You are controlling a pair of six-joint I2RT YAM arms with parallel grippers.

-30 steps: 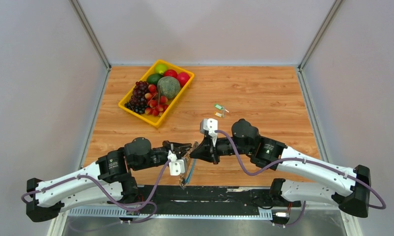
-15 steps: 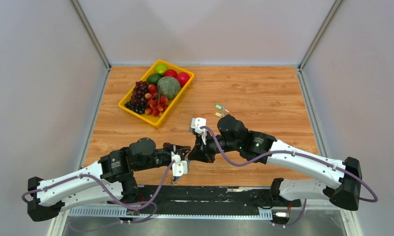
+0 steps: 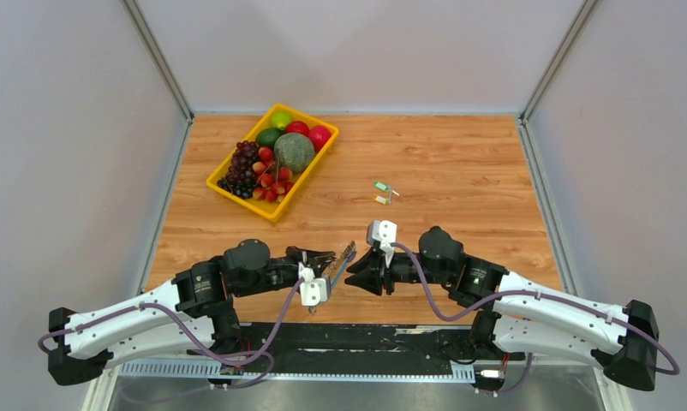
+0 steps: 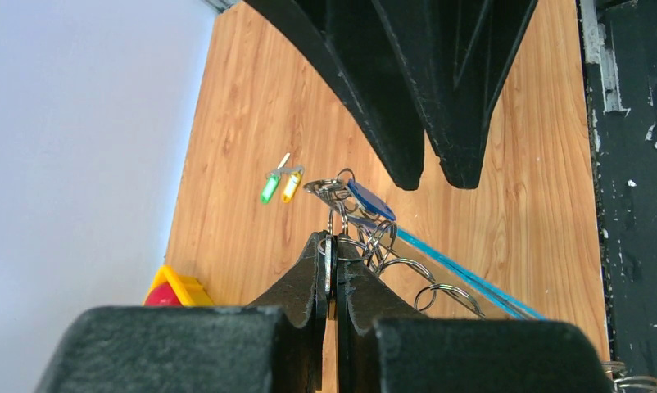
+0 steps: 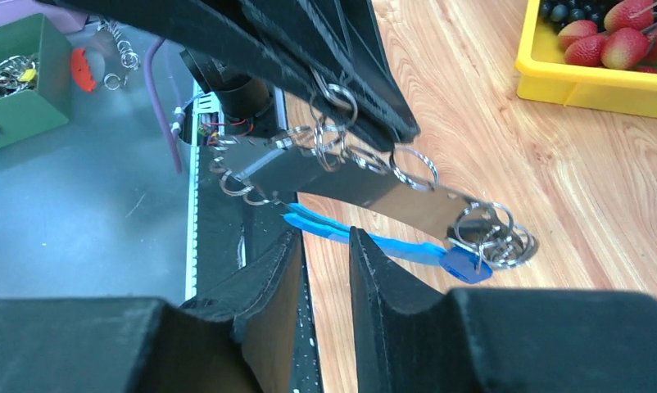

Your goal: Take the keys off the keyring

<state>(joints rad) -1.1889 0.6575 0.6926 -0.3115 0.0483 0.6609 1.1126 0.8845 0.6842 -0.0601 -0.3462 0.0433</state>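
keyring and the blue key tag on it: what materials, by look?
The keyring: likely polished metal, since it is silvery, with mirror-like reflections on its flat strip and wire loops. The blue key tag: probably plastic, given its uniform saturated colour and dull sheen without reflections.

The top camera hangs high above and behind both arm bases. It tilts down and forward, far enough off to take in the whole wooden surface and the walls round it. The left wrist camera rides close behind the left jaws and sights along them toward the right arm, so the right jaws loom in from the top of its picture. The right wrist camera sits just as close behind the right jaws, facing back the other way. Both wrist views share the keyring between them. The left wrist and top views share two loose keys. The right wrist and top views share the yellow tray.
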